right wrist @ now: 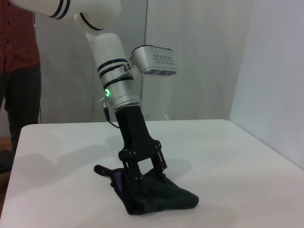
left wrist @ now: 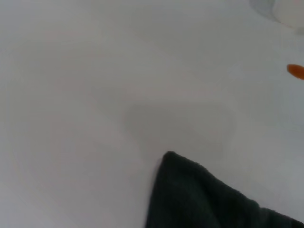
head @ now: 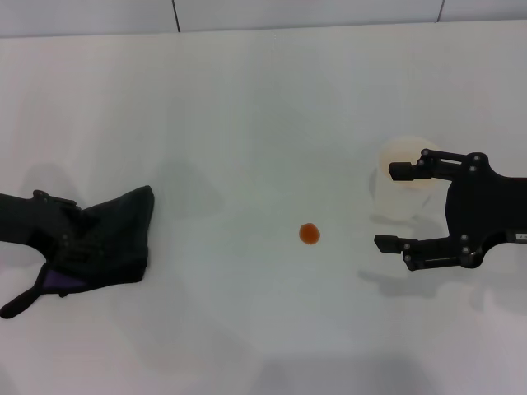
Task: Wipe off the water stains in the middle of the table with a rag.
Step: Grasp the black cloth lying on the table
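**Rag being grabbed, blot waiting**

Left gripper [head: 78,239] is closing on the floppy dark green-black cloth rag [head: 115,239], lying well left of the small round orange-red blot [head: 309,234] on the white table [head: 247,99]. Soft stuff, so I'd pinch mid-bunch. Right gripper [head: 395,207] is idling wide open right of the blot
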`<state>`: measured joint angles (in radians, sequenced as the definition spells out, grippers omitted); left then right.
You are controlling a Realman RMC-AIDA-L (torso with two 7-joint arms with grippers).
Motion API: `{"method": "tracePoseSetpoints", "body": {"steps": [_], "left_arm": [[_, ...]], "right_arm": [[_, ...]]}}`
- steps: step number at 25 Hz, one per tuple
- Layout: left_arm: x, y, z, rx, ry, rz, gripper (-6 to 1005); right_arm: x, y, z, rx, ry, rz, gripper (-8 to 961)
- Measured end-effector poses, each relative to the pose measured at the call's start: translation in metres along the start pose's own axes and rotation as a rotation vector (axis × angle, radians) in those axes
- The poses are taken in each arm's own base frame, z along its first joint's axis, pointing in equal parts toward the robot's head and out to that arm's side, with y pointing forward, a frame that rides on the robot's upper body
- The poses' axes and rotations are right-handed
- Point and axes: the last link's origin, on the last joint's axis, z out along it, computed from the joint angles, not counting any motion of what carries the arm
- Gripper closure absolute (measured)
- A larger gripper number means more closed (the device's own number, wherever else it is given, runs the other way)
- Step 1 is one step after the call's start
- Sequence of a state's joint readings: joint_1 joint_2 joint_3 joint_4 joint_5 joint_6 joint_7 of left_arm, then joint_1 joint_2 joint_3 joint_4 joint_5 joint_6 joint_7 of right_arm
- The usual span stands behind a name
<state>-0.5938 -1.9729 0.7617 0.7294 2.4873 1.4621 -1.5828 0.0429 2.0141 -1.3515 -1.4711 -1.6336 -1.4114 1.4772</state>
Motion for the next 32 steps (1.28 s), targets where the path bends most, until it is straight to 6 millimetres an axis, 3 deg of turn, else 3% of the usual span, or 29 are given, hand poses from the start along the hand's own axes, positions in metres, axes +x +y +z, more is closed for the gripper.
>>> {"method": "tracePoseSetpoints", "body": {"steps": [2,4,15,21,26,32], "left_arm": [[0.003,-0.001,0.000,0.001,0.001,0.002,233],[0.004,-0.001,0.000,0.002,0.001,0.002,429],[0.014,-0.006,-0.003,0.015,0.000,0.001,676],[0.014,-0.004,0.005,0.012,-0.026,0.022,900],[0.012,-0.002,0.011,0.019,-0.048,0.031,967],[0.014,-0.001,0.011,0.013,-0.046,0.034,971]], "right_arm": [[0.000,0.000,0.000,0.000,0.000,0.000,83],[0.000,0.000,0.000,0.000,0.000,0.000,84],[-0.001,-0.001,0.000,0.003,-0.003,-0.004,83],[-0.002,-0.001,0.000,0.004,-0.010,-0.004,84],[-0.003,-0.001,0.000,0.004,-0.014,-0.006,83],[-0.003,-0.001,0.000,0.001,-0.014,-0.006,83]]}}
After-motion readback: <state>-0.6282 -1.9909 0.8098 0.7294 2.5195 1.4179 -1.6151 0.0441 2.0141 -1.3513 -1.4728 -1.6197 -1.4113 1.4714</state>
